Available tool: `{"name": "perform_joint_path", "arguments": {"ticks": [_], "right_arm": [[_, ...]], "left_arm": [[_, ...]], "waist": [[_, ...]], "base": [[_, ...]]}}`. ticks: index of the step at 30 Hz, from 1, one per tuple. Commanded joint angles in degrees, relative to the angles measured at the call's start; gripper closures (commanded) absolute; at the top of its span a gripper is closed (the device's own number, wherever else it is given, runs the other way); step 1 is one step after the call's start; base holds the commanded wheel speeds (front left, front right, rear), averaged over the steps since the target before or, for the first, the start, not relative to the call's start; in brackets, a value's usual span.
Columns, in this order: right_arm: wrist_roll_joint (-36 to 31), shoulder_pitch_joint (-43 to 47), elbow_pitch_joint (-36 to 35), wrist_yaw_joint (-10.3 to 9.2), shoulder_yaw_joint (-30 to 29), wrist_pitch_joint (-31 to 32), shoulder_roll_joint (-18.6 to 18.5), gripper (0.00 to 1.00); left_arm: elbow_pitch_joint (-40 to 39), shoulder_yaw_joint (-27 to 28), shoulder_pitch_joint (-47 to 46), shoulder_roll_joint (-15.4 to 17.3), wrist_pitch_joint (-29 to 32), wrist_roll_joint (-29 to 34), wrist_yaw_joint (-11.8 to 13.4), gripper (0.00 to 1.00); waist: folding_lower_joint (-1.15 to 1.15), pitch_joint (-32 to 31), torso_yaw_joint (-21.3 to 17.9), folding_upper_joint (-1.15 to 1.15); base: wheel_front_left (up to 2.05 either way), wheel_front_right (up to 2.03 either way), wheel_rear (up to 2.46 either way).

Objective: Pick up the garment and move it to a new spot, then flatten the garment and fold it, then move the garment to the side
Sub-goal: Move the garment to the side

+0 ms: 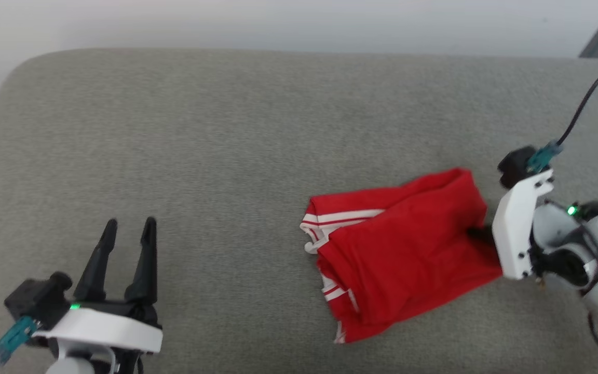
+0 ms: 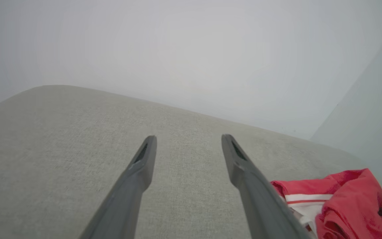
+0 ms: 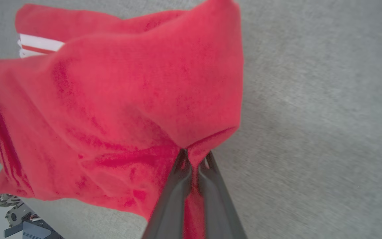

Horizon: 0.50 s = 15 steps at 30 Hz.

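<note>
The garment is a red jersey with red-and-white striped trim, lying folded on the right part of the grey cushion. My right gripper comes in from the right and is shut on the garment's right edge. In the right wrist view the two dark fingers pinch a fold of the red cloth, which bunches upward from the pinch. My left gripper stands open at the lower left, well apart from the garment. Between its spread fingers lies bare cushion, with the garment at the right.
The cushion's rounded far-left corner meets a pale wall. A black cable runs up from my right wrist. Bare grey fabric spreads across the middle and left of the cushion.
</note>
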Motion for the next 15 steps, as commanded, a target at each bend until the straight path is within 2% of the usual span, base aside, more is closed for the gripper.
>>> {"name": "perform_joint_path", "arguments": {"ticks": [1,11,15], "right_arm": [[-0.6,-1.5,-1.0,-0.01,-0.7,-0.7,-1.0,1.0],[-4.0,-5.4,-2.4,-0.01,-4.0,-2.8,-5.6,1.0],[-6.4,-7.3,-0.9,-0.01,-6.4,-5.1,-7.1,1.0]], "left_arm": [[-0.3,-0.8,-1.9,0.5,-0.3,0.5,-0.1,0.0],[-0.9,-5.2,-8.8,2.5,-0.3,2.4,-0.1,0.0],[-1.0,-8.7,-12.8,3.4,-0.3,2.9,-0.1,0.0]], "waist": [[0.0,1.5,-1.8,0.0],[0.0,5.0,-7.5,0.0],[0.0,6.7,-11.1,0.0]], "base": [[0.0,0.0,0.0],[0.0,0.0,0.0],[0.0,0.0,0.0]]}}
